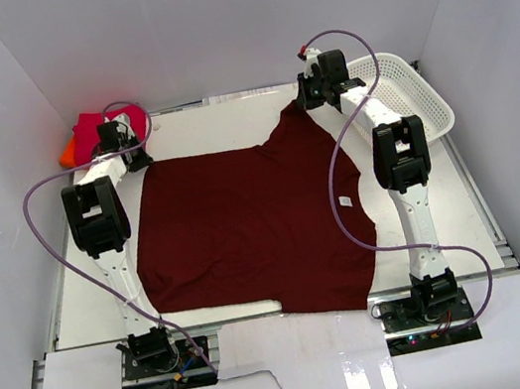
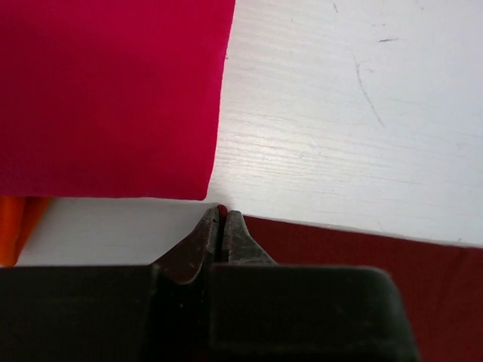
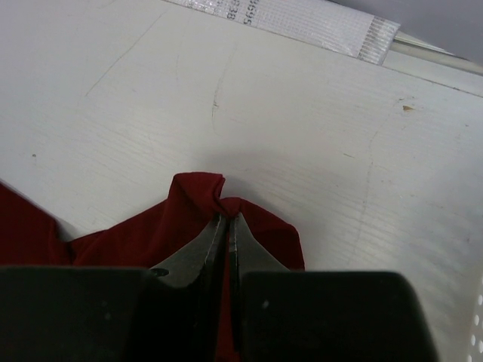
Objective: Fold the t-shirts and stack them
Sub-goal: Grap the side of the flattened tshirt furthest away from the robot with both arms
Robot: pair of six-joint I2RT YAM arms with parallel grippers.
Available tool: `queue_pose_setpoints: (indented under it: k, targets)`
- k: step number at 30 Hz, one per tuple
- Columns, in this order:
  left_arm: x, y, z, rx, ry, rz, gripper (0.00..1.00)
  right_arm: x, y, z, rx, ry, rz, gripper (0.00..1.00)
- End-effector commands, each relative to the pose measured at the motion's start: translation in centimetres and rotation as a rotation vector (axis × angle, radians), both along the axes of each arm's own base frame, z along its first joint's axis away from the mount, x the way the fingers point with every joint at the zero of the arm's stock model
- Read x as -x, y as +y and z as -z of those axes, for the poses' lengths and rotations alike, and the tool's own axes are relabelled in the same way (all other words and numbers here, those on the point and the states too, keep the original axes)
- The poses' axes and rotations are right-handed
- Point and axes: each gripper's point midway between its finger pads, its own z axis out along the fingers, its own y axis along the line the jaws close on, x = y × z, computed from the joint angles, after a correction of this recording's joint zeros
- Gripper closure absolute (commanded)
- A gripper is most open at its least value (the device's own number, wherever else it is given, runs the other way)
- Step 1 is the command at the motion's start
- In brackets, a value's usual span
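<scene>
Left claw [image 2: 222,220] is pinched tight on the 10 o'clock corner of the maroon t-shirt [image 1: 246,227]. Right claw [image 3: 228,220] is clamped on a bunched fold at its 1 o'clock edge. The shirt lies spread across mid-desk [image 1: 198,130]. The crimson t-shirt [image 2: 106,90] and orange t-shirt [image 2: 16,226] sit in the desk's 10 o'clock corner, and the basket [image 1: 414,97] at 2 o'clock.

Robotics lab cell: white panel walls [image 1: 210,22], white table [image 1: 208,128], left arm [image 1: 98,218], right arm [image 1: 399,155] bolted on.
</scene>
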Motion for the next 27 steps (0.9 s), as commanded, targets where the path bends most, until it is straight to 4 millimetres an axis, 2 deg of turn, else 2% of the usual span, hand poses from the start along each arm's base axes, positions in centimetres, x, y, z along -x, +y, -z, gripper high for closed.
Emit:
queue_pose_setpoints:
  k: [1,7,8,9,11,12,14,19,20,23,24,27]
  targets:
    - [1.5,-1.8,2.3,0.035,0.096,0.037,0.99,-0.3,0.5,-1.3,0.010,-0.031,-0.027,0.92]
    - [1.2,-1.9,0.5,0.049,0.058,0.027,1.00,0.1,0.5,-2.2,0.013,-0.030,-0.039,0.92]
    - [1.2,-1.8,0.2,0.049,0.052,0.022,1.00,0.3,0.4,-1.8,0.016,-0.019,-0.036,0.92]
    - [1.2,-1.8,-0.9,0.047,0.028,0.016,1.00,0.5,0.4,-2.5,0.013,-0.028,-0.037,0.92]
    - [1.5,-1.7,-1.5,0.040,0.011,0.001,1.00,0.9,0.5,-2.5,0.014,-0.021,-0.042,0.92]
    - [1.5,-1.5,-2.6,0.037,-0.010,-0.003,1.00,1.0,0.3,-3.0,0.036,-0.041,-0.059,0.92]
    - [1.7,-1.6,-3.5,0.036,-0.024,-0.003,1.00,1.4,0.2,-3.1,0.045,-0.036,-0.064,0.92]
    - [2.0,-1.7,-6.9,0.039,-0.084,-0.011,1.00,3.3,0.2,-5.1,0.049,-0.049,-0.095,0.92]
    - [2.7,-1.7,-6.5,0.043,-0.082,-0.017,1.00,3.6,0.3,-5.3,0.056,-0.051,-0.097,0.92]
    - [3.0,-1.6,-8.1,0.039,-0.135,-0.032,0.98,4.9,0.2,-6.9,0.092,-0.075,-0.100,0.92]
    - [3.1,-1.6,-8.4,0.039,-0.144,-0.034,0.98,5.5,0.2,-6.5,0.097,-0.064,-0.104,0.92]
    - [3.2,-1.6,-8.9,0.042,-0.152,-0.033,0.99,6.0,-0.2,-7.7,0.102,-0.089,-0.097,0.92]
